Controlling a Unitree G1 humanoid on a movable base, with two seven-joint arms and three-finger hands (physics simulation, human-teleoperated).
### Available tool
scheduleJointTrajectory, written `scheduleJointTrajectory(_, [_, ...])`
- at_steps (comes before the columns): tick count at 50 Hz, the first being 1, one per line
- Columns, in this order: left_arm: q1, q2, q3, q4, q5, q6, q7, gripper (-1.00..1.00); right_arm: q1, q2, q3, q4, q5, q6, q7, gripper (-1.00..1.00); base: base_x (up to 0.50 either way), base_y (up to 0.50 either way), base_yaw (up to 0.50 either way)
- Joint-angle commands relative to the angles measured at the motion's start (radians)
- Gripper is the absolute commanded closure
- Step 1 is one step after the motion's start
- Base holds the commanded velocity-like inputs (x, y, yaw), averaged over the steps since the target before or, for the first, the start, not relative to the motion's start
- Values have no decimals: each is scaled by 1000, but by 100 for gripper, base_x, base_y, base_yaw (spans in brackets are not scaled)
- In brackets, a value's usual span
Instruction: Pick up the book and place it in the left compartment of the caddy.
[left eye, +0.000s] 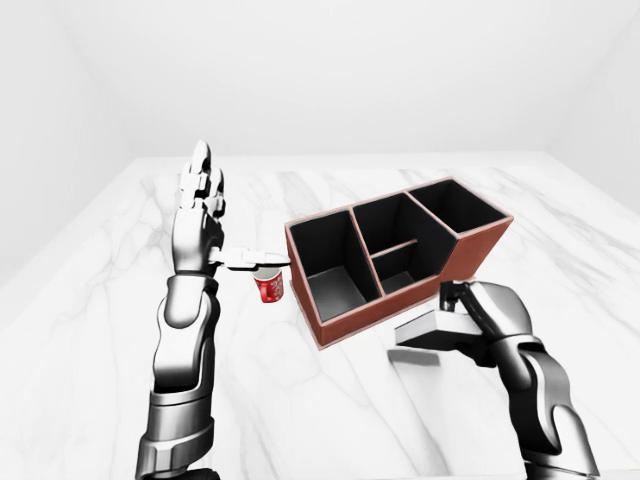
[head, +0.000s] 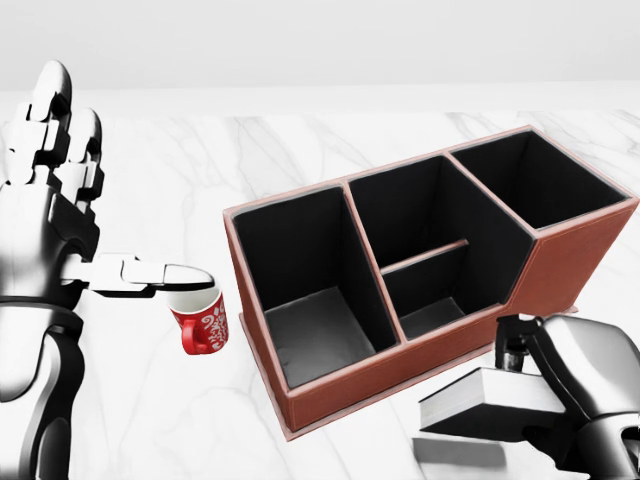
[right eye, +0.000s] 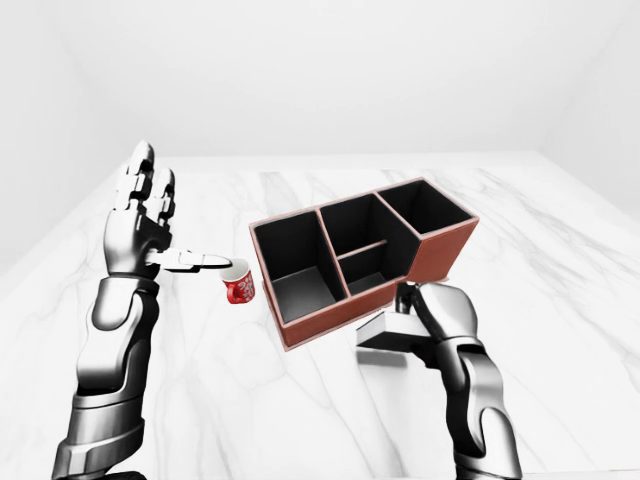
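Observation:
The book (head: 478, 398) has a dark cover and white page edges. My right hand (head: 556, 382) is shut on its right end and holds it flat just above the marble, with its shadow underneath. It hangs below and to the right of the red-brown caddy (head: 572, 262) in the head view, outside it. The caddy's left compartment (head: 318, 332) is black inside and holds nothing. At the left of the view my left hand (head: 98, 205) is raised and open, fingers up, with its thumb stretched over a red mug (head: 203, 322).
The mug stands on the white marble table (left eye: 110, 270) just left of the caddy's left wall. The caddy's middle section is split by a low divider (head: 425, 256), and a third compartment (head: 530, 175) lies at its right end.

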Motion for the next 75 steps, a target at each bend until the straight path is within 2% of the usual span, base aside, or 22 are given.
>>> scheduleJointTrajectory(1, [-1,7,8,-19,-3,0,-1,-100,-48,-2,-89,-193,157,0,135,100,0,0,0])
scheduleJointTrajectory(8, [4,11,12,-29,-3,0,0,-100,-107,-24,-112,-260,227,0,211,100,0,0,0])
scheduleJointTrajectory(18, [11,11,15,-33,-2,0,1,-100,-224,-64,-93,-327,322,0,290,100,0,0,0])
scheduleJointTrajectory(27, [12,12,18,-39,-3,0,1,-100,-373,-86,-17,-323,335,0,330,100,0,0,0])
scheduleJointTrajectory(34, [14,18,26,-54,-7,0,0,-100,-517,-67,71,-254,288,0,341,100,0,0,0])
scheduleJointTrajectory(49, [17,26,37,-56,-13,0,-1,-100,-717,-17,164,-83,191,0,336,100,0,0,0])
scheduleJointTrajectory(61, [23,32,43,-59,-15,0,-3,-100,-810,42,222,86,67,0,293,100,0,0,0])
scheduleJointTrajectory(70, [22,30,40,-63,-14,0,-3,-100,-859,58,235,167,10,0,280,100,0,0,0])
scheduleJointTrajectory(75, [19,33,44,-77,-16,0,-4,-100,-907,61,241,266,-19,0,231,100,0,0,0])
